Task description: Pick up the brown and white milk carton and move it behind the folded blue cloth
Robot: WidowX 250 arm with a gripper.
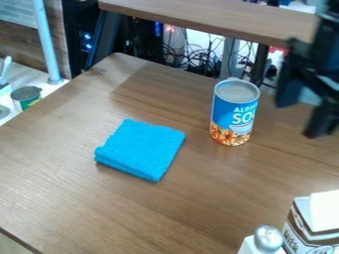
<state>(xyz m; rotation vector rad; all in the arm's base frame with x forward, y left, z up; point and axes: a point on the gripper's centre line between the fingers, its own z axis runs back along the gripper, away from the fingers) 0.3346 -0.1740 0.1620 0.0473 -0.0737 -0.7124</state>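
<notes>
The black two-finger gripper (299,120) hangs at the right of the view with its fingers well apart, nothing between them. Nearest it, just to its left, stands an upright cylindrical soup can (233,113) with a bare metal top, a blue label and an orange pattern round its base. Farther left of the gripper, a bright blue folded cloth (141,149) lies flat on the brown wood-grain table (165,213), apart from the can.
</notes>
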